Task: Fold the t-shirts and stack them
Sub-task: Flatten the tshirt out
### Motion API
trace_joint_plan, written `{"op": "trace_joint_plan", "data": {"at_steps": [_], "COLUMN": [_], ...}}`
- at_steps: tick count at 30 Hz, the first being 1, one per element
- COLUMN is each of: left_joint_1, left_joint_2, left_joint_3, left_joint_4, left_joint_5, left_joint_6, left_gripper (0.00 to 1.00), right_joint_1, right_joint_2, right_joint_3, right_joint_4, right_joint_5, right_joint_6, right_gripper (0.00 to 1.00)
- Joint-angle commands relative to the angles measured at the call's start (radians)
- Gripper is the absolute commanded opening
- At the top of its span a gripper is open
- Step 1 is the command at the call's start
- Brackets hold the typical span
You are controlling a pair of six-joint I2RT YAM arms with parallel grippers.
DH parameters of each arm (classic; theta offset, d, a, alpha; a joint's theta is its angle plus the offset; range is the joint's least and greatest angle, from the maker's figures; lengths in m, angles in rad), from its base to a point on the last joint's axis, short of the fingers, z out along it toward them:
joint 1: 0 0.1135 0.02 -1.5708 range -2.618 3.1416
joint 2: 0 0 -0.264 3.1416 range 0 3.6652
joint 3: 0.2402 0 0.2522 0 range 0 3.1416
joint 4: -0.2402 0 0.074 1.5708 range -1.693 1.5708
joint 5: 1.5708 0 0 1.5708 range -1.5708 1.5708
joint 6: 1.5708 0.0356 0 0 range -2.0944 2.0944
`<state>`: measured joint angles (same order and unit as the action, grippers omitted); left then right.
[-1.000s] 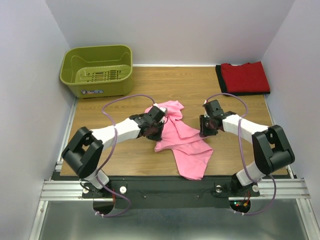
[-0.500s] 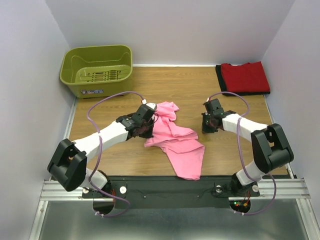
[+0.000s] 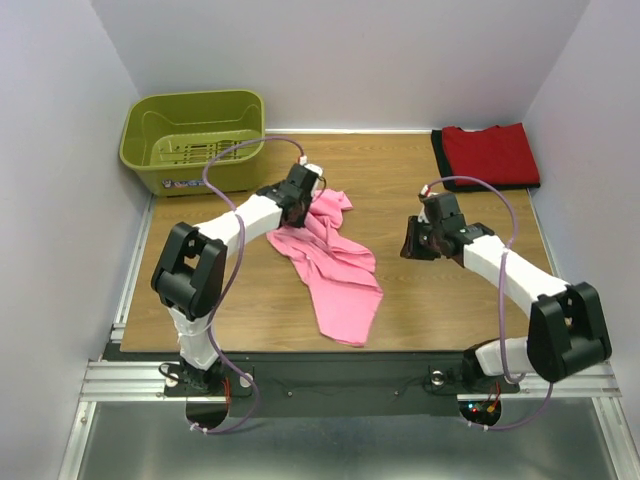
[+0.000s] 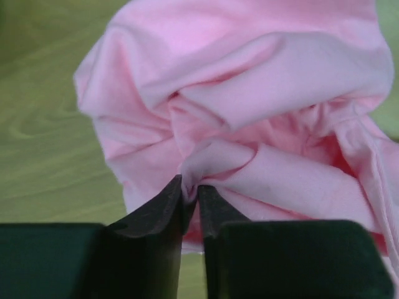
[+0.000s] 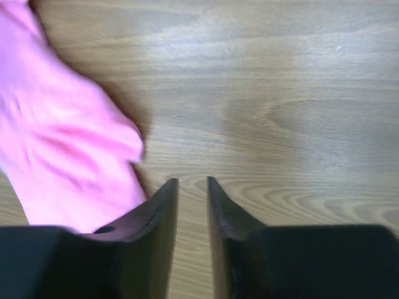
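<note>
A bright pink t-shirt (image 3: pixel 335 270) lies crumpled in a long diagonal strip on the wooden table. My left gripper (image 3: pixel 311 202) is at its far end, shut on a pinched fold of the pink cloth (image 4: pixel 249 93), which shows between the fingertips (image 4: pixel 190 187). My right gripper (image 3: pixel 408 248) hovers over bare wood to the right of the shirt, its jaws a little apart with nothing between them (image 5: pixel 192 180). The pink shirt's edge (image 5: pixel 62 156) lies just left of it. A folded red t-shirt (image 3: pixel 490 155) sits at the back right on a black one (image 3: pixel 437 158), seen only as an edge.
An olive-green plastic basket (image 3: pixel 195 135) stands at the back left corner, close to the left arm's cable loop. White walls close in the table on three sides. The metal rail (image 3: pixel 330 378) with the arm bases runs along the near edge.
My left gripper has moved toward the back left, dragging the pink shirt with it. The shirt has slid away from my right gripper, which has drawn slightly right and now stands apart from it.
</note>
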<state>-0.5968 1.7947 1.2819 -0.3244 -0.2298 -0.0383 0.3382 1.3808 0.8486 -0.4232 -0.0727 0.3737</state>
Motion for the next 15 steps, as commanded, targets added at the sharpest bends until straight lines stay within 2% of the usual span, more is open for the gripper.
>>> {"op": "trace_joint_plan", "data": {"at_steps": [1,2,3,4,6,7,8,12,13,15], "left_joint_1": [0.071,0.069,0.065,0.040,-0.010,-0.049,-0.119,-0.283,-0.308,-0.360], "left_joint_2": [-0.011,-0.006,-0.003,-0.017,-0.050,-0.085,-0.101,-0.155,-0.146,-0.120], "left_joint_3": [0.121,0.161,0.178,0.186,0.166,0.155,0.131,0.070,0.063,0.071], "left_joint_4": [0.070,0.059,0.047,0.033,0.036,0.038,0.035,0.033,0.024,0.007], "left_joint_5": [-0.155,-0.167,-0.163,-0.143,-0.143,-0.154,-0.167,-0.118,-0.108,-0.076], "left_joint_6": [0.123,0.126,0.120,0.104,0.094,0.094,0.080,-0.026,-0.046,-0.089], "left_gripper": [0.40,0.48,0.52,0.63,0.71,0.71,0.71,0.71,0.69,0.64], "right_joint_1": [-0.002,-0.002,-0.001,-0.002,-0.001,-0.001,-0.001,-0.001,-0.001,-0.001], "right_joint_2": [-0.092,-0.100,-0.111,-0.127,-0.144,-0.150,-0.164,-0.192,-0.196,-0.203], "right_joint_3": [-0.011,-0.014,-0.022,-0.025,-0.036,-0.045,-0.048,-0.059,-0.063,-0.074], "right_joint_4": [-0.008,-0.011,-0.011,-0.011,-0.012,-0.012,-0.012,-0.012,-0.012,-0.012], "right_joint_5": [-0.009,-0.001,0.022,0.039,0.066,0.120,0.137,0.195,0.215,0.234], "right_joint_6": [0.008,0.011,0.014,0.016,0.017,0.018,0.022,0.037,0.039,0.048], "right_gripper": [0.38,0.40,0.44,0.51,0.57,0.63,0.66,0.78,0.83,0.87]}}
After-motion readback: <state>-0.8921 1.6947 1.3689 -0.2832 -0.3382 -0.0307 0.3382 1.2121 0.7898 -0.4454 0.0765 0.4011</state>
